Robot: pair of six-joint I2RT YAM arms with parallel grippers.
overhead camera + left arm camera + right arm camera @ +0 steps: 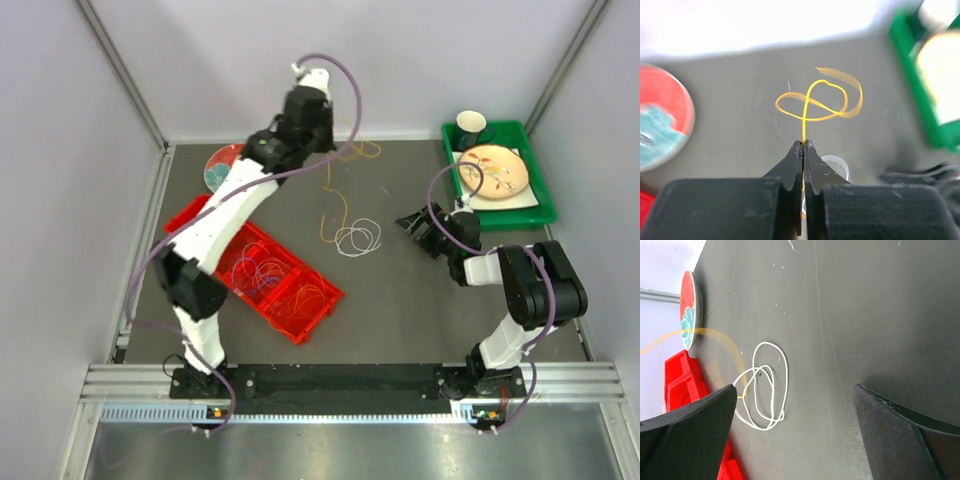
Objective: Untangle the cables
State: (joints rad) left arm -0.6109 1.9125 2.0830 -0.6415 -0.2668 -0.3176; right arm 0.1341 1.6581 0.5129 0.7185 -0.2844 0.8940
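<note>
**We see the left pincer [803,143] clamped shut on a thin yellow wire cable [804,122] at the far side of the dark grey bench [400,300].**

Beyond the closed tips the yellow cable curls into a loose, pretzel-like loop. In the top view we follow it down to a thin white wire coil [357,238] lying mid-bench. The right pincer [795,390] stands wide and holds nothing, hovering near that white coil. More thin looped cables [262,272] lie in the compartments of a red plastic tray [296,336] on the left.
</note>
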